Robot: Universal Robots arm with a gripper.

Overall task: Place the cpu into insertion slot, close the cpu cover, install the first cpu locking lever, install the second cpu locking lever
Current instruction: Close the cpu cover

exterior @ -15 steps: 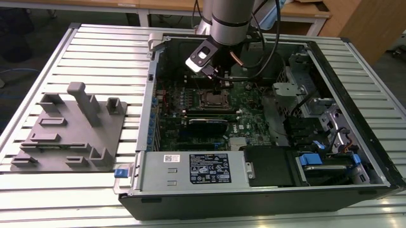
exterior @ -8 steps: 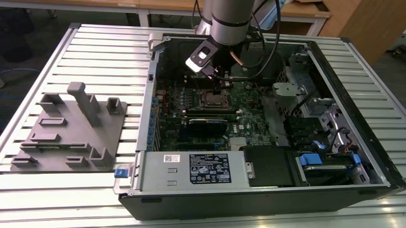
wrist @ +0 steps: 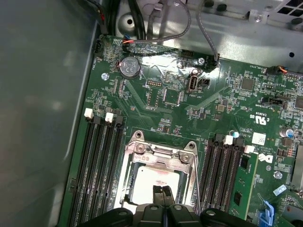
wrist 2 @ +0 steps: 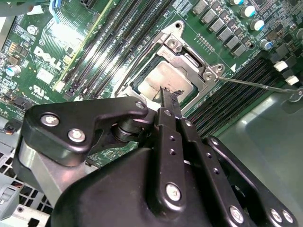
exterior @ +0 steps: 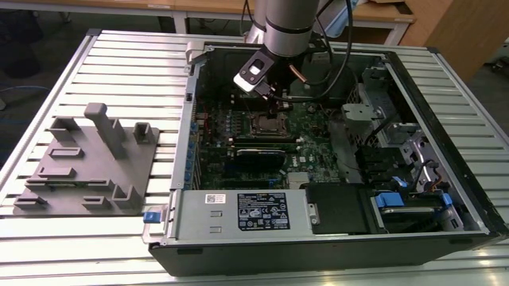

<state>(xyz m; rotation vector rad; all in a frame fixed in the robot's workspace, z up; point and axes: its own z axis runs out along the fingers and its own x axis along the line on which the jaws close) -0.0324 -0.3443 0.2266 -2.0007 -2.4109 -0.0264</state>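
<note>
Right, starting wide: slatted metal table [exterior: 119, 71] carrying an open computer case [exterior: 318, 253], with a grey moulded block [exterior: 87, 167] parked at the exterior view's left. Reaching down into the case, the arm [exterior: 286, 24], poised over the green board [wrist: 156, 90].

Down on that board, the cover [wrist 2: 189, 56], a dull metal frame, looking lowered with the chip framed in its window. Judged so from both wrist views, though not certain of full contact. Under it, the slot [wrist 2: 140, 81], dark-rimmed, flanked by long black memory slots [wrist: 102, 165]. Seated flat inside, the cpu [wrist: 149, 182], pale silver top showing.

Right over the chip's edge, the claw [wrist 2: 169, 97], fingers pressed together, nothing visible between them. Tip just above or touching the metal top; cannot tell which. Off to one side in the second wrist view, a thin wire lever [wrist 2: 255, 83], sticking out away from the socket, seemingly not latched.

Probably cover-closing or first-lever work in hand. To do it well: press straight down on the frame rather than the chip, keep the tip square, guide the lever low and steady toward its hook, and avoid any sideways scrape across the board.
</note>
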